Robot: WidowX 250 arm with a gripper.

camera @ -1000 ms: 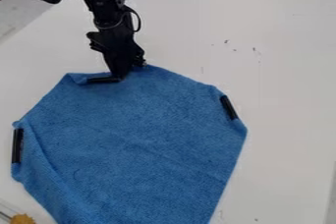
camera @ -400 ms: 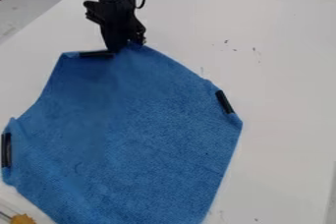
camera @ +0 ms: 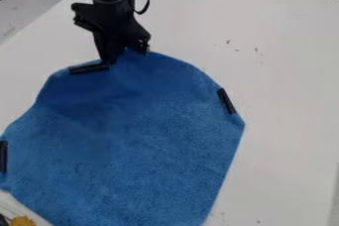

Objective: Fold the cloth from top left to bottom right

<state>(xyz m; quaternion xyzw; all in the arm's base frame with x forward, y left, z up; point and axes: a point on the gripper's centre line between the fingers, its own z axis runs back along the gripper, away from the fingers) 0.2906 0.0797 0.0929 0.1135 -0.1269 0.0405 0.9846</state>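
Since the fold has to start at the top left, it makes sense to me that the black gripper (camera: 124, 54) sits at the far edge of the blue cloth (camera: 145, 141), right beside the upper black strip (camera: 88, 68). As far as I can judge, its jaws are clenched on that edge, pinching a bit of fabric; the darker, bowed cloth just below looks lifted for carrying over. The cloth lies on the white table (camera: 285, 71), left of centre from where I look, and runs down to the near edge of the view. More strips sit at its blunted sides, one at the right (camera: 226, 101) and one at the left (camera: 3, 156), perhaps to mark or stiffen the corners for gripping.

With the near end cut off, I can't be sure of a long axis; what I see stretches from the held edge towards me, leaning slightly right. The held edge points away, up the table, while the straight right side slants down and inward. Bringing that edge over wants a low, diagonal sweep, or the fabric could bunch or drag.
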